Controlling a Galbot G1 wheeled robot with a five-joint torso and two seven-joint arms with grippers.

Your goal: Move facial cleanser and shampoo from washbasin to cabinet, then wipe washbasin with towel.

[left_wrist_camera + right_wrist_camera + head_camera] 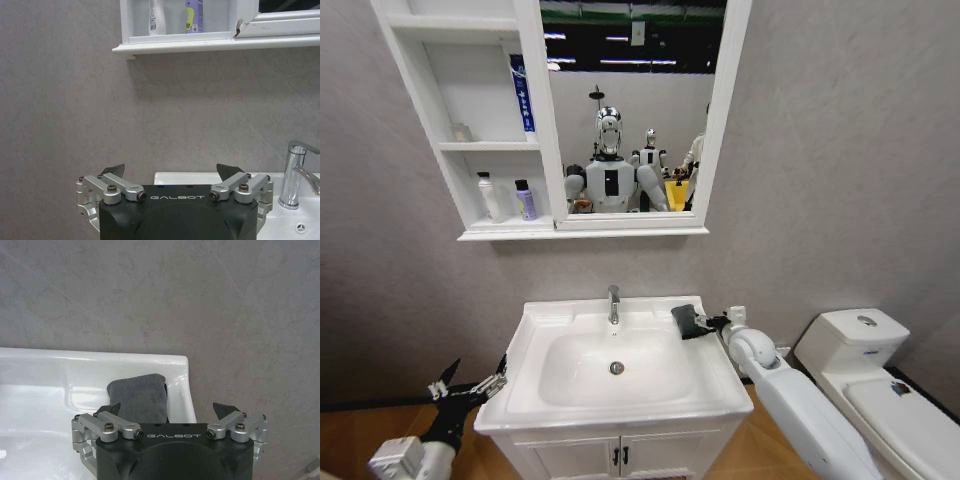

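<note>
the washbasin (pixel 720 385) sits on a white vanity with a chrome faucet (pixel 613 304) at the middle of its back edge and a drain in the bowl; a white toilet (pixel 880 385) stands just beside it on the robot's right, and grey wall runs behind everything. above hangs the cabinet (pixel 535 120), its mirror (pixel 630 100) reflecting the robot; the lowest open compartment holds a white bottle (pixel 490 196) and a purple bottle (pixel 525 200) standing upright side by side, and a blue tube (pixel 522 95) leans upright in the compartment above. the towel (pixel 687 320) lies on the basin's back right corner, on the flat rim to the right of the faucet, its long axis running roughly from the wall toward the front edge. the right gripper (pixel 712 323) is at the towel's right edge, its fingers spread wide with one tip near the cloth and the other out past the basin's rim, gripping nothing. the left gripper (pixel 470 385) hangs beside the basin's front left corner, raised well above the rim, fingers spread wide and empty.
</note>
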